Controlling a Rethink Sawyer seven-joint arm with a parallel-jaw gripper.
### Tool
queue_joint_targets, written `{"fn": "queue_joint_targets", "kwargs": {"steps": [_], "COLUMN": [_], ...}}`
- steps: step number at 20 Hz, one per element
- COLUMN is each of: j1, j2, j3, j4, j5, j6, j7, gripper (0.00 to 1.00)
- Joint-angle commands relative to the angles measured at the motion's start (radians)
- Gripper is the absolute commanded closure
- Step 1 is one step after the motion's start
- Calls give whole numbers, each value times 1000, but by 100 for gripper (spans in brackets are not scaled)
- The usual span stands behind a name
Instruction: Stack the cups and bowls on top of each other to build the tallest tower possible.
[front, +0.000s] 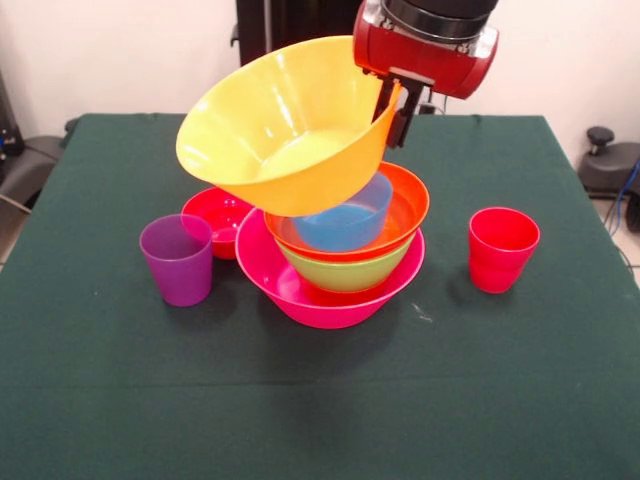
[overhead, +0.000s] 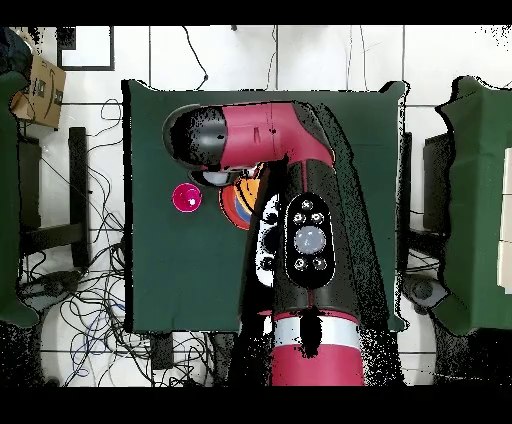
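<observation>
dark green cloth covers the desk (front: 120, 400), with a pale wall behind it at the top of the front view. at the centre of that view stands the tower (front: 340, 265): a wide pink bowl (front: 330, 300) at the bottom, a green bowl (front: 345, 272) nested in it, an orange-red bowl (front: 405, 205) in the green one, and a small blue bowl (front: 345, 225) sitting inside the orange-red one. nothing else shows inside the blue bowl.

above the stack, in the upper middle of the frame, hangs the large yellow-orange bowl (front: 285, 125), tilted steeply so its open mouth faces the upper left; its inside is bare. the jaws (front: 395, 110) of the red arm (front: 425, 45) come down from the upper right and are closed on this bowl's right rim, one dark finger on the outer wall. the bowl's lower side is close over the blue bowl; whether they touch i cannot tell.

just left of the pink bowl a small red bowl (front: 215, 220) rests on the cloth, partly hidden. a purple cup (front: 177, 260) stands upright at left of centre, near the red bowl. a red cup (front: 502, 248) stands upright at right, well apart from the tower.

from overhead the arm covers most of the stack.
</observation>
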Motion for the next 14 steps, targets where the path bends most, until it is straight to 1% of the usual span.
{"fn": "queue_joint_targets", "kwargs": {"steps": [1, 8, 14], "j1": [20, 31, 48], "j2": [12, 35, 34], "j3": [6, -7, -22], "j4": [3, 0, -3], "j5": [10, 13, 23], "j6": [-65, -96, -92], "j7": [128, 140, 155], "gripper": [100, 100, 100]}}
